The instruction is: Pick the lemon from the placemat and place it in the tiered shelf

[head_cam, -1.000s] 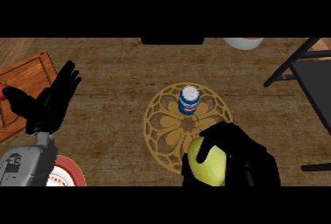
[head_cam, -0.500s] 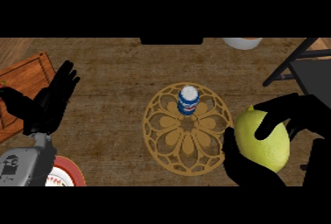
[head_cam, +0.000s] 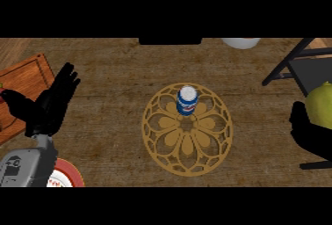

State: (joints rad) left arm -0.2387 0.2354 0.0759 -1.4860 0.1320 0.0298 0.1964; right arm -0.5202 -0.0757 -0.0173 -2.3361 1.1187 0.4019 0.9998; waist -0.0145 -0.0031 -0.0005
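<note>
Lemon [head_cam: 321, 104] is held off the placemat [head_cam: 187, 129] at the counter's right edge, cupped by the curled right hand [head_cam: 310, 134] just beside the dark frame of the shelf [head_cam: 295, 66], though only part of the fruit is seen at the view's border. On the placemat, at the counter's middle, a blue-and-white can [head_cam: 186, 100] is left standing upright near its far rim. The left hand [head_cam: 48, 105] is seen open near the counter's left edge, fingers straight, resting beside a wooden board [head_cam: 26, 88], with a red-rimmed plate [head_cam: 68, 176] at the near-left corner.
</note>
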